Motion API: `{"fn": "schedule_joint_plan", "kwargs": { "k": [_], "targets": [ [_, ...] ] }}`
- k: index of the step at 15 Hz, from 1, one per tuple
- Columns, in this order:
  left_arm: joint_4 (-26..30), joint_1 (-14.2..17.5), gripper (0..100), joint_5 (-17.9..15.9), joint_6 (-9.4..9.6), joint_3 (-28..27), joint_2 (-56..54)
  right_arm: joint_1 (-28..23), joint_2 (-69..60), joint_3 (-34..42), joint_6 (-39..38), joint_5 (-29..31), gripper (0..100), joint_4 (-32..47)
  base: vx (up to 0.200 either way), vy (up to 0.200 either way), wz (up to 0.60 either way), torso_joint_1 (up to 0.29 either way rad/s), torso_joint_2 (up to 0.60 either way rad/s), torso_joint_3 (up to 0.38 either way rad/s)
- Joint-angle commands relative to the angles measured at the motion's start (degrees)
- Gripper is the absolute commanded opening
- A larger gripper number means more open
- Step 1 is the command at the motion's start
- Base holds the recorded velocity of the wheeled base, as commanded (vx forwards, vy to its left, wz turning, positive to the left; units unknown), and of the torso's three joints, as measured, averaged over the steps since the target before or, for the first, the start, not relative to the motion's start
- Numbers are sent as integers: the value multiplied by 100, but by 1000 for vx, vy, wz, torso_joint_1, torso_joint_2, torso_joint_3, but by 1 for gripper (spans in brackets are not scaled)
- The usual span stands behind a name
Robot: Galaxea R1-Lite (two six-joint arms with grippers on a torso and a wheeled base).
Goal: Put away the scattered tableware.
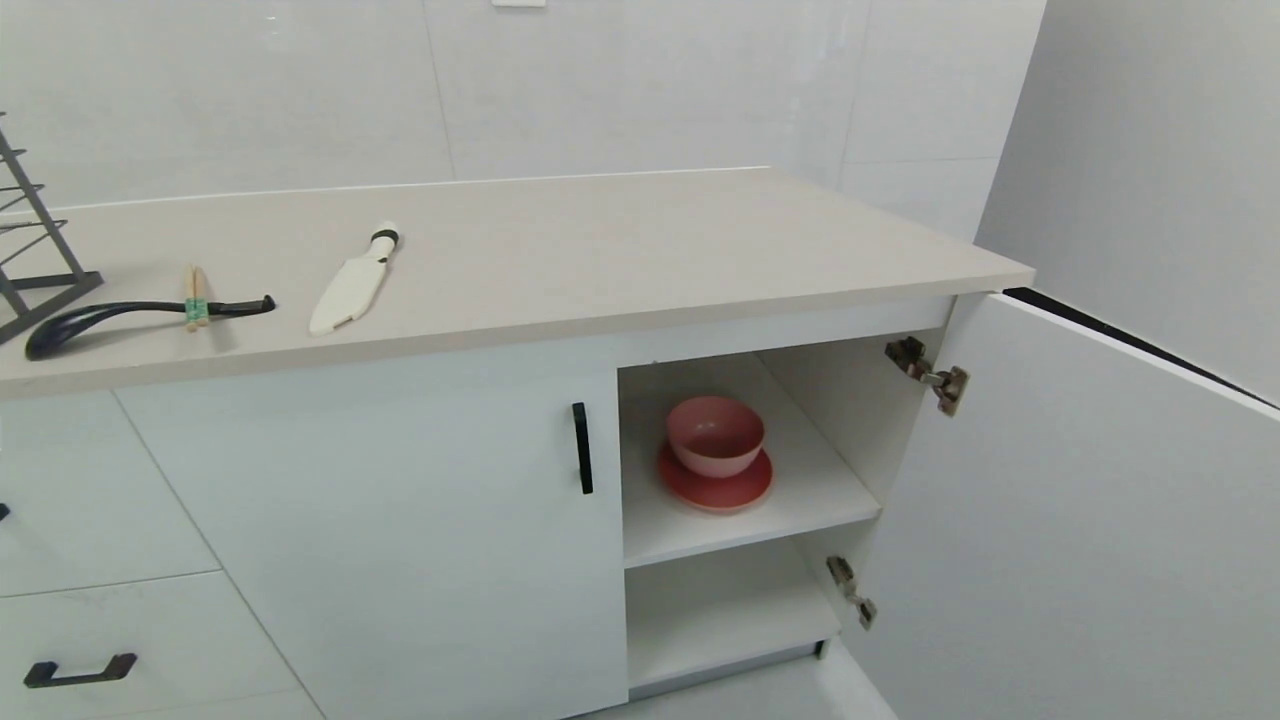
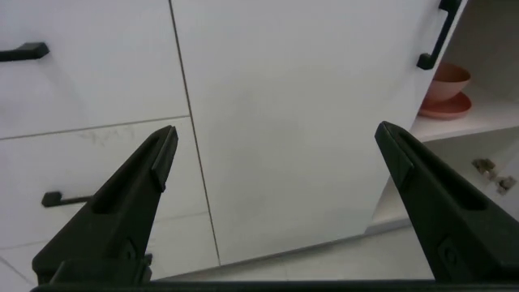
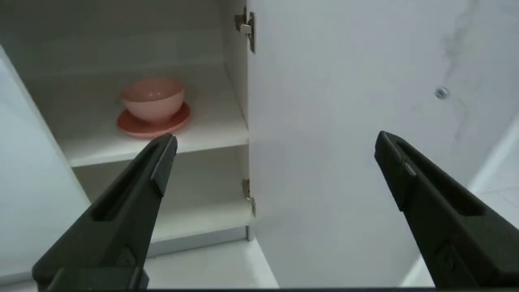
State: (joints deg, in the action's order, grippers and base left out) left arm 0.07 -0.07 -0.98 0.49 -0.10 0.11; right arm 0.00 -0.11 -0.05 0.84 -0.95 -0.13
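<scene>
Both tools hang low in front of the cabinet. The left tool (image 2: 276, 134) is spread wide and holds nothing. Straight ahead of it is the closed door (image 2: 284, 97). The right tool (image 3: 276, 139) is also spread wide and empty, facing the cabinet's opening with the open door (image 3: 349, 122) close ahead. Ahead of the right tool and a little above it, the pink bowl (image 3: 152, 99) sits upright on the red plate (image 3: 176, 122) on the upper shelf (image 3: 215, 130), so that pair looks stowed already.

What seems left lies well above both tools, on the table (image 1: 600, 240), toward the left tool's side. A black ladle (image 1: 120, 312) has a pair of chopsticks (image 1: 194, 297) lying across its handle, and a pale knife (image 1: 352, 283) lies near them, apart. A wire rack (image 1: 35, 250) stands by the ladle's bowl end.

The likely step is to raise the left tool to the table. The knife looks the cleaner first pick, as it lies alone and the fingers can come down astride its middle, across its length. The chopsticks touch the ladle, so take them before it, pinching both sticks together near their green band, or one may roll off. Keep the fingers wide until level with the table, and steer clear of the rack.
</scene>
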Motion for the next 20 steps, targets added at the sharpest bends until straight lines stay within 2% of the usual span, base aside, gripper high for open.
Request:
{"fn": "schedule_joint_plan", "kwargs": {
  "k": [1, 4, 11, 13, 17, 20],
  "targets": [
    [1, -10, 100, 1, 4, 1, -2, 0, 11, -4, 4, -2, 100, -4, -200, 0, 0, 2, 2, 7],
    [1, -1, 100, -8, 4, 1, -2, 0, 11, 5, 4, -2, 100, -4, -200, -133, 0, 2, 1, 2],
    [1, -10, 100, 1, -5, 1, -2, 0, 11, 5, -5, -2, 100, -4, 0, -200, 0, 2, 1, 4],
    [1, -1, 100, 1, -14, 1, -2, 0, 11, 5, -5, -2, 100, -4, -200, -200, 0, 2, 10, 2],
    [1, -1, 100, 18, -5, 1, -2, 0, 11, 5, 4, -2, 100, -4, -200, 0, 0, 5, 0, 2],
    [1, -1, 100, 10, 4, 1, -2, 0, 11, -4, 4, -2, 100, -4, -133, -200, 0, 7, 4, -1]
  ]
}}
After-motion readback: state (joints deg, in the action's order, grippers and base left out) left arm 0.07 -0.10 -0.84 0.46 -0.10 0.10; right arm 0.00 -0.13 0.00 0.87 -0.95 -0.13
